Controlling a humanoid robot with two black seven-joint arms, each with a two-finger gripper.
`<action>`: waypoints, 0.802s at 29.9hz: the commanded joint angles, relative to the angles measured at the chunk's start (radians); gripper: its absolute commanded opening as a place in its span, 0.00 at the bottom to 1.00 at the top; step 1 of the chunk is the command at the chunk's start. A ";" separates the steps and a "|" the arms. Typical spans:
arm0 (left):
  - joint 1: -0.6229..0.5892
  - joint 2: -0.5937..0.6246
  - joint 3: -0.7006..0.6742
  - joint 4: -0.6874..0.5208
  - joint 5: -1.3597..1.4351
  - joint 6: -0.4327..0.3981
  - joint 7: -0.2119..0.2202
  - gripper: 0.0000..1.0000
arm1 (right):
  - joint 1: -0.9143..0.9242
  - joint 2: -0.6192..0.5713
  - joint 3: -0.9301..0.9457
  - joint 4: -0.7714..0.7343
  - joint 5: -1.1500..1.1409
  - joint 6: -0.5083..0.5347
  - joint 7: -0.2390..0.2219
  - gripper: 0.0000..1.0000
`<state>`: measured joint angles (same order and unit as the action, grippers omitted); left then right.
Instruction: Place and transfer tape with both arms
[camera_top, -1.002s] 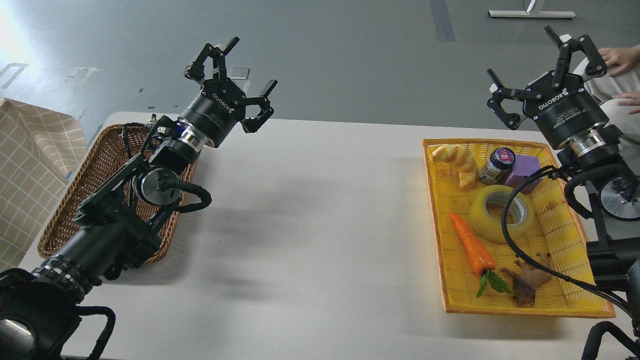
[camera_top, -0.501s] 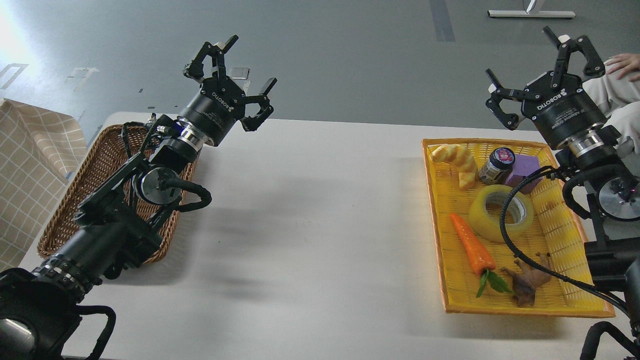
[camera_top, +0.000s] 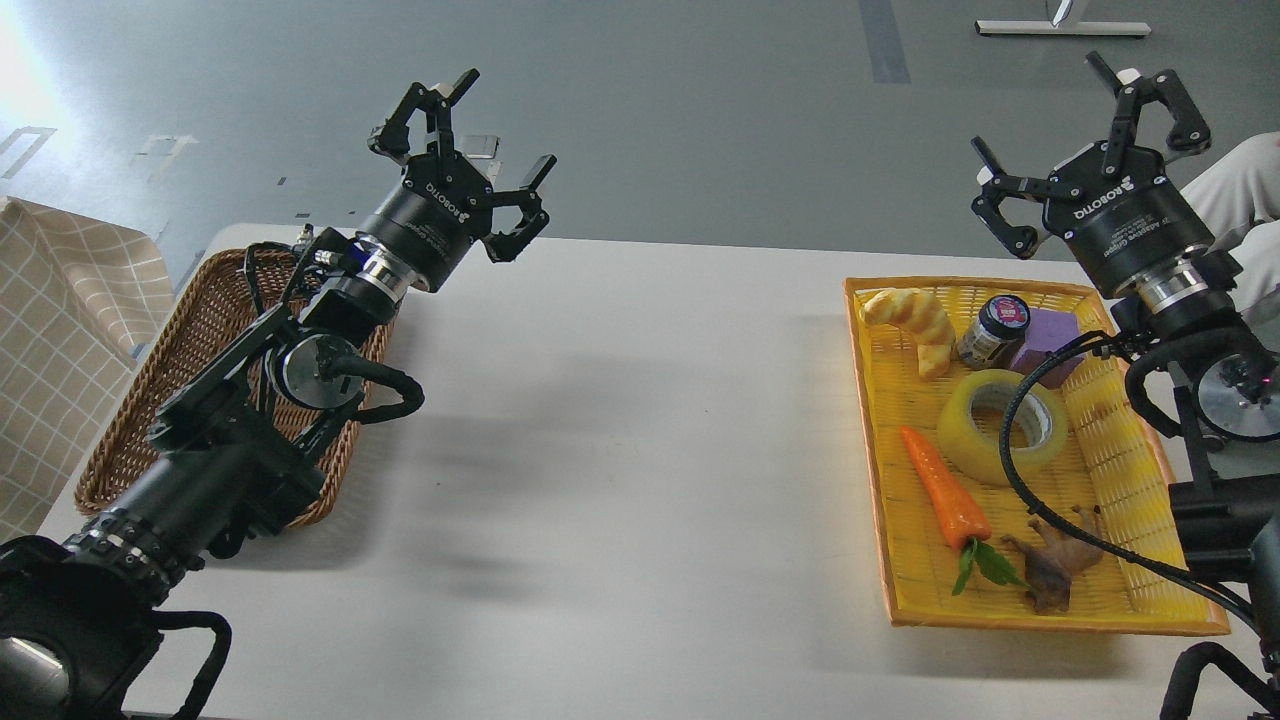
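The long white rectangular table (camera_top: 620, 420) fills the middle and lower frame, bare across its centre. My left black jointed arm (camera_top: 230, 440) enters from the lower left corner and runs diagonally up toward the upper left. My right black jointed arm (camera_top: 1200, 380) rises along the right edge.

An oval brown wicker basket (camera_top: 205, 330) sits at the table's left end, partly hidden under my left arm. A shallow rectangular yellow woven tray (camera_top: 1110, 590) occupies the right side of the table, with a black cable from my right arm draped across it.

My left gripper (camera_top: 465, 170) hangs above the table's far edge, upper left of frame; its fingers are spread wide and hold nothing. My right gripper (camera_top: 1090, 130) sits in the upper right corner, beyond the tray's far edge, fingers likewise spread and empty.

The wide roll of translucent yellow packing tape (camera_top: 1000, 425) lies flat near the middle of the tray, grey-white core facing up, well apart from both grippers.

Tray contents around it:
- orange toy carrot with green leaves (camera_top: 945, 495), just left of the tape
- pale yellow twisted bread piece (camera_top: 915, 320), far left corner
- purple block (camera_top: 1045, 345), beyond the tape
- brown animal figure (camera_top: 1050, 570), near end
- small dark-lidded jar (camera_top: 993, 330), between bread and block
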<state>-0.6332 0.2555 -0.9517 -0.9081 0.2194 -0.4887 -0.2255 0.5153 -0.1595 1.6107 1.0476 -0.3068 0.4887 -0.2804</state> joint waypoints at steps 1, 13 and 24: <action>0.001 -0.001 -0.001 0.000 -0.002 0.000 -0.001 1.00 | 0.000 -0.002 0.000 -0.001 0.000 0.000 0.000 1.00; 0.001 -0.009 -0.001 0.000 -0.002 0.000 0.002 1.00 | -0.001 -0.002 -0.002 0.000 0.000 0.000 0.000 1.00; 0.001 -0.007 -0.002 0.000 -0.005 0.000 0.000 1.00 | 0.000 -0.002 -0.002 0.000 -0.002 0.000 0.001 1.00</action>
<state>-0.6322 0.2483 -0.9535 -0.9081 0.2149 -0.4887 -0.2243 0.5145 -0.1612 1.6088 1.0488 -0.3082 0.4887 -0.2805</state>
